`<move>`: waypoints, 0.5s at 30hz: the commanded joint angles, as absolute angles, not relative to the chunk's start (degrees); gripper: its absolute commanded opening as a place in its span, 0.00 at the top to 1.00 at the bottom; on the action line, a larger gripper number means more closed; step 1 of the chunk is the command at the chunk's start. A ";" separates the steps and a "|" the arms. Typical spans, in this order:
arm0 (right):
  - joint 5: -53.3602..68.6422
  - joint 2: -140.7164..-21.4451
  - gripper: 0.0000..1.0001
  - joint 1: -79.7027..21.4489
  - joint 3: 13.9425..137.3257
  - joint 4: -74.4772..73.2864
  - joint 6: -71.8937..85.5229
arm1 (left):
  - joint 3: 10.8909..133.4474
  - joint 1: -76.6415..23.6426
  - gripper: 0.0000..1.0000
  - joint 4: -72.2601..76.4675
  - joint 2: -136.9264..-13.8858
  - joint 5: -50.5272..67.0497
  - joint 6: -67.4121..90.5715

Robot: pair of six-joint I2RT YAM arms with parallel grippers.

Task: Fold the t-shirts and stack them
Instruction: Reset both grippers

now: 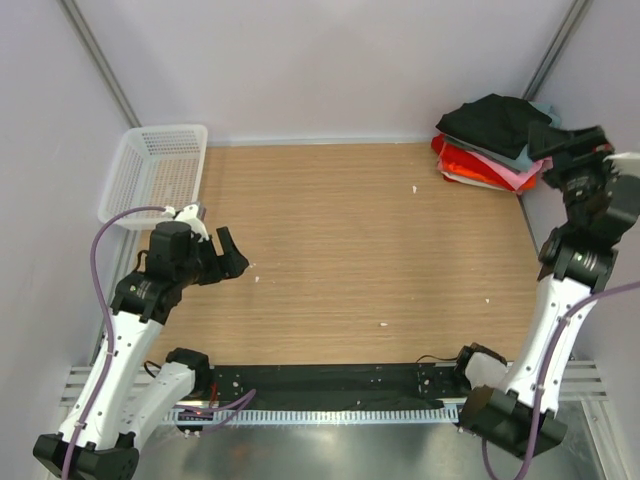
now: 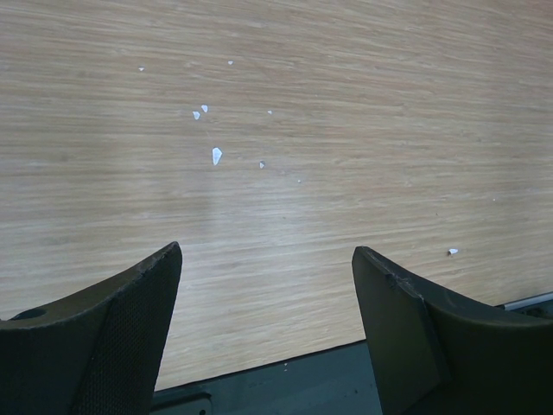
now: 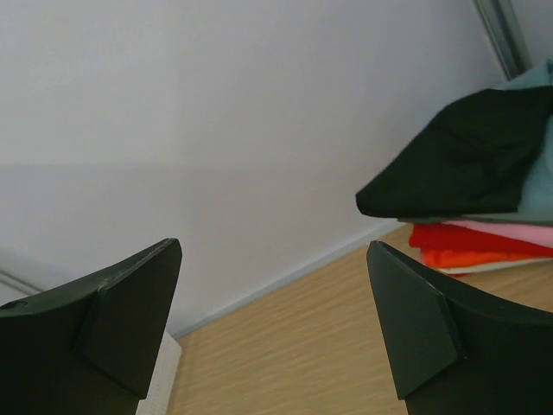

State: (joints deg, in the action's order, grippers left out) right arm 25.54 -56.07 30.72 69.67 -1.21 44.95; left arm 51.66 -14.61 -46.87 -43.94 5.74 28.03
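Observation:
The t-shirts lie stacked in the table's back right corner. A loosely folded black t-shirt (image 1: 492,122) (image 3: 467,160) is on top. Teal-grey (image 3: 540,173), pink (image 3: 518,229) and red-orange (image 1: 470,165) (image 3: 467,242) layers show beneath it. Just right of the stack, my right gripper (image 1: 548,138) (image 3: 275,259) hovers above table height. It is open, with nothing between its fingers and no contact with the cloth. Well above bare wood at the left side, my left gripper (image 1: 232,258) (image 2: 266,259) is also open and empty.
A white mesh basket (image 1: 155,170) sits at the back left corner; its corner (image 3: 160,380) also shows in the right wrist view. Small white specks (image 2: 216,156) dot the wooden table (image 1: 350,240). Walls close in the back and both sides.

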 commanded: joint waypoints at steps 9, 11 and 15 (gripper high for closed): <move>9.50 -40.96 0.01 21.54 49.58 -24.77 32.79 | 51.59 -14.77 0.19 -44.39 -42.89 6.42 27.25; 4.08 -40.08 0.00 21.53 49.40 -30.38 29.03 | 51.59 -14.77 0.19 -44.56 -42.80 6.15 27.25; 0.26 -35.97 0.00 19.69 48.26 -33.49 27.86 | 51.42 -14.85 0.19 -44.56 -42.89 5.89 27.33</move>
State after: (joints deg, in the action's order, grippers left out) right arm 6.26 -40.36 20.86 48.16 -29.32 31.64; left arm 51.57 -14.61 -46.50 -43.57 5.82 28.01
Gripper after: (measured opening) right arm 0.996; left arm 0.811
